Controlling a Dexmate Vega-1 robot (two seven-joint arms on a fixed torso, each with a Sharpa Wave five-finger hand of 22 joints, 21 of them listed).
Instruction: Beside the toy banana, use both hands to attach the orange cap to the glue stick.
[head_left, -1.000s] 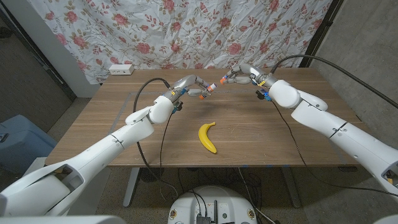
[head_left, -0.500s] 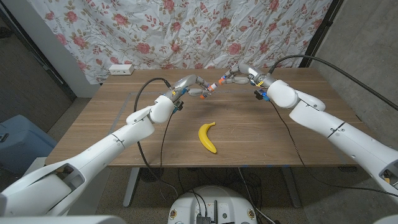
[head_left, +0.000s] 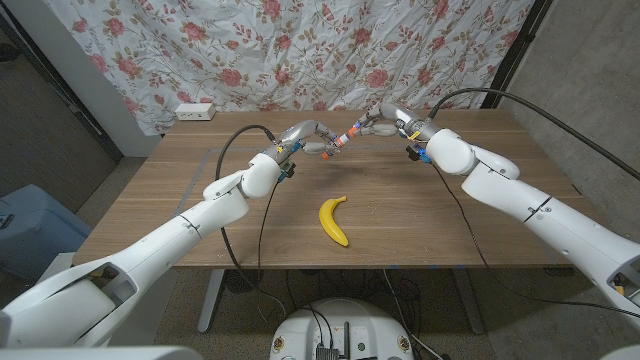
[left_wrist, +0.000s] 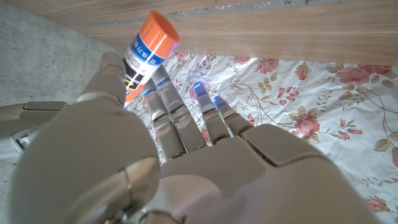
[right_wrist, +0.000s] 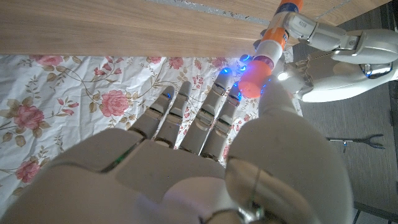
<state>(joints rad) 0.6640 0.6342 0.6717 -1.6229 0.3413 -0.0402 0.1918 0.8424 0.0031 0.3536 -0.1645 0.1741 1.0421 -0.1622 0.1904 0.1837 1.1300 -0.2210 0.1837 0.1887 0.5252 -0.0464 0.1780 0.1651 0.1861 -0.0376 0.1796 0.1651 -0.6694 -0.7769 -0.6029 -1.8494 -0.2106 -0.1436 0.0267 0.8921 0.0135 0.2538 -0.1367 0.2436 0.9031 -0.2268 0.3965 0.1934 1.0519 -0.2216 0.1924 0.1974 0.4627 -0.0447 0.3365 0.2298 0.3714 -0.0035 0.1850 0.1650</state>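
I am seeing the left hand gripping the glue stick and the right hand holding the orange cap against it, above the worktop behind the toy banana; the right wrist view is showing the contact

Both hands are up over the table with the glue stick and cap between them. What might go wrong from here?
1. The left hand holds the glue stick only near its fingers' ends, so pushing may tilt or drop it.
2. The right hand seems to bring the orange cap in at an angle; it could jam crooked.
3. A dropped part could roll off the table, away from the toy banana.
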